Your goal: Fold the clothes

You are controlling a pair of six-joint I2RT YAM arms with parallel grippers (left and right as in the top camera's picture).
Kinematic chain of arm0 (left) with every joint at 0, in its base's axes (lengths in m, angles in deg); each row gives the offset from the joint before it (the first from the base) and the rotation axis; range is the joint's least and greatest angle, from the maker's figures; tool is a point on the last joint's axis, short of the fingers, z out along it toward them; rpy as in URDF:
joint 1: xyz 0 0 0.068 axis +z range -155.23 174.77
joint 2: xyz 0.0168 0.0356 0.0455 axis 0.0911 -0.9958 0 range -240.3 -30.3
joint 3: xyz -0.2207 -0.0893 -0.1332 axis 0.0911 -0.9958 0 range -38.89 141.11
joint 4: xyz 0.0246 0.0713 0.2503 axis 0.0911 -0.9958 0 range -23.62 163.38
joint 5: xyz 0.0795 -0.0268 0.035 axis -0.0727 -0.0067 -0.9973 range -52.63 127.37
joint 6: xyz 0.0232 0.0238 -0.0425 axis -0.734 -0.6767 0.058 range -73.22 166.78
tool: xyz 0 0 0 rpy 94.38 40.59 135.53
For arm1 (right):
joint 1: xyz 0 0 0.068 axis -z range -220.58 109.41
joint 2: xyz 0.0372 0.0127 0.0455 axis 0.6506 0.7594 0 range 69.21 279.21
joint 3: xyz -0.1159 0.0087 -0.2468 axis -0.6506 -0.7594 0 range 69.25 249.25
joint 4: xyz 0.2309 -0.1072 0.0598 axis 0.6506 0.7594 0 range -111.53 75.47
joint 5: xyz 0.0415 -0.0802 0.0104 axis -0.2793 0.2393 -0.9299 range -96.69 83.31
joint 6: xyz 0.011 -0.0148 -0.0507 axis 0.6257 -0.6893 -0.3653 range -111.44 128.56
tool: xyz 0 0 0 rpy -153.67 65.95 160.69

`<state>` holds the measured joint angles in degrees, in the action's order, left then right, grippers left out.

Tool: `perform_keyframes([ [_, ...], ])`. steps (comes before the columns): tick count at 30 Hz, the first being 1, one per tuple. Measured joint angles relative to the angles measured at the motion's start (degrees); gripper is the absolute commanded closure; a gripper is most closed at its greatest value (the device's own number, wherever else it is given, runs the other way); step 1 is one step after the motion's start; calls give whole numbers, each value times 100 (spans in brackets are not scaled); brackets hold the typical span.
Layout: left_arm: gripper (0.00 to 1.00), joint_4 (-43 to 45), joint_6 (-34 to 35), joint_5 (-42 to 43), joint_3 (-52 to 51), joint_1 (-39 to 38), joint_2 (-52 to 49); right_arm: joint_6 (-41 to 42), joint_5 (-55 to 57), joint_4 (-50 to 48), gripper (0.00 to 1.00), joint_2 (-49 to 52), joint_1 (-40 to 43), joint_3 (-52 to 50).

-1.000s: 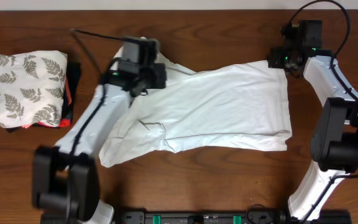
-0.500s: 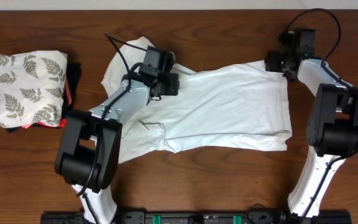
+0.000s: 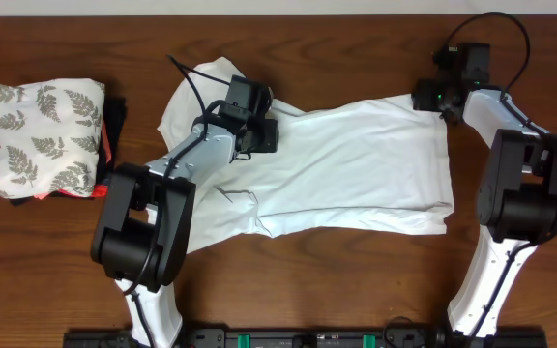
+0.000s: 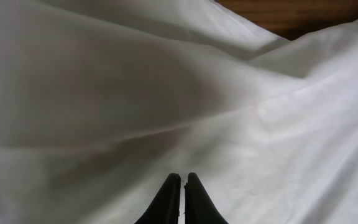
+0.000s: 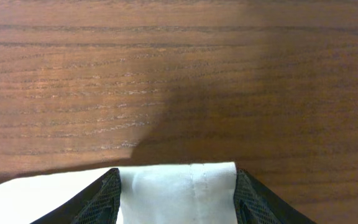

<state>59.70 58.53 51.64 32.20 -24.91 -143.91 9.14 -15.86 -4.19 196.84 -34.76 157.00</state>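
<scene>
The clothes [image 3: 356, 159], a thin white T-shirt, lie spread across the middle of the table, rumpled at the left and lower edges. My left gripper [image 3: 262, 124] is over the shirt's upper left part. In the left wrist view its tips [image 4: 182, 179] are shut together right on the white cloth [image 4: 104, 93], and I see no fold between them. My right gripper [image 3: 431, 97] is at the shirt's upper right corner. It stands open [image 5: 176, 174], with the hemmed corner [image 5: 179, 193] lying flat between its fingers.
A folded white cloth with grey fern leaves [image 3: 42, 135] sits on black and red garments [image 3: 110, 145] at the far left. Bare brown wood [image 3: 356, 48] runs along the back, and in front of the shirt [image 3: 337, 280]. A black cable [image 3: 184, 72] loops over the shirt's left sleeve.
My left gripper has moved right and slightly back over the shirt, uncovering the left sleeve. The right gripper has stayed at the upper right corner but come down lower.
</scene>
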Motion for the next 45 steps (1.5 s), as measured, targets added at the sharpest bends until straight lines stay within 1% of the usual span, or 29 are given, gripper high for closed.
perform_keyframes([
  [9, 93, -17, 0, 0, 0, 0, 0, -2, -505, 400, 44, -564, -9, 2],
  [14, 93, -31, 0, 0, 0, 2, 0, -131, -660, 667, 45, -625, -46, 7],
  [18, 93, -39, 0, 0, 0, 0, 0, -195, -686, 719, 48, -625, -74, 7],
  [26, 93, -63, 2, 0, -2, 2, 0, -313, -719, 1032, 61, -494, -170, 7],
  [30, 93, -63, 2, 0, -2, 2, 0, -328, -717, 1036, 62, -153, -181, 7],
  [32, 93, -68, 0, 0, -2, 2, 0, -339, -715, 951, 62, -122, -173, 55],
  [37, 93, -66, 0, 0, -2, 2, 0, -341, -555, 474, 59, 26, -181, 92],
  [41, 93, -103, 2, 0, -2, 0, 0, -352, -310, -210, 52, 251, -177, 179],
  [45, 93, -214, 2, 0, -2, 2, 0, -256, -129, -684, 50, 457, -170, 280],
])
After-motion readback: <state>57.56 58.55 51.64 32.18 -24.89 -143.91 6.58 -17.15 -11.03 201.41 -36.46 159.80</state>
